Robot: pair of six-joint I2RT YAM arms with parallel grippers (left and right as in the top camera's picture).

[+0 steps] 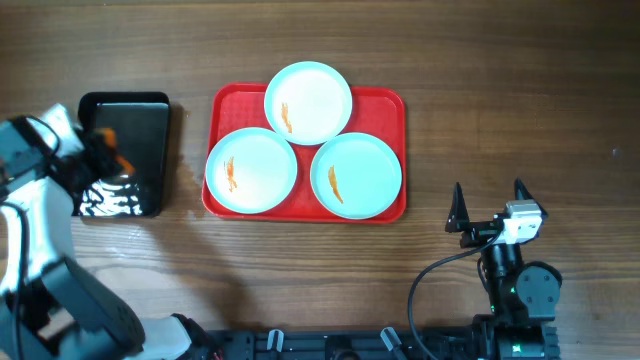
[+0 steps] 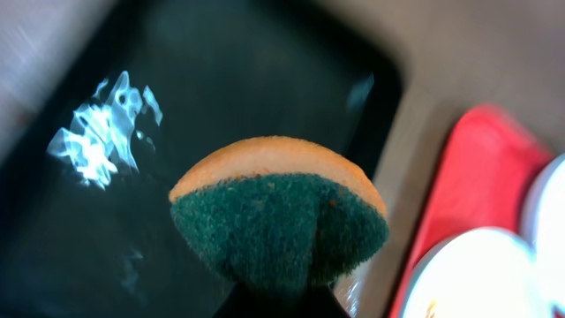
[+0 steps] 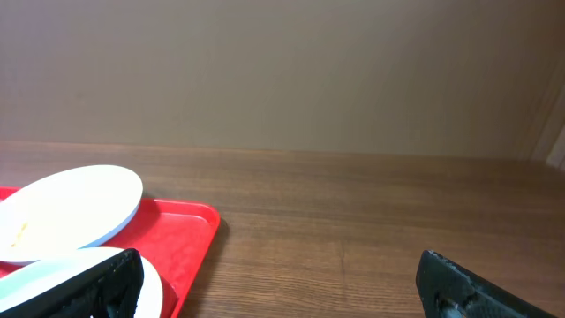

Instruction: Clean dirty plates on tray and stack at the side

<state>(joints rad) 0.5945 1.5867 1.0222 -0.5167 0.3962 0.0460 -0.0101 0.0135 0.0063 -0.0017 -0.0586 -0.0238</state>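
Plates (image 1: 308, 102) x3 on 1 red tray (image 1: 385, 105), L hand (image 1: 100, 148) pinching 1 sponge (image 2: 278, 216), R hand (image 1: 488, 195) spread

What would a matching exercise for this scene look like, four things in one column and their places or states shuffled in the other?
1 sponge
2 plates
3 right gripper
4 black tray

A on the red tray
B open, right of the red tray
C clamped in the left gripper
D left of the red tray

Pairs: 1-C, 2-A, 3-B, 4-D
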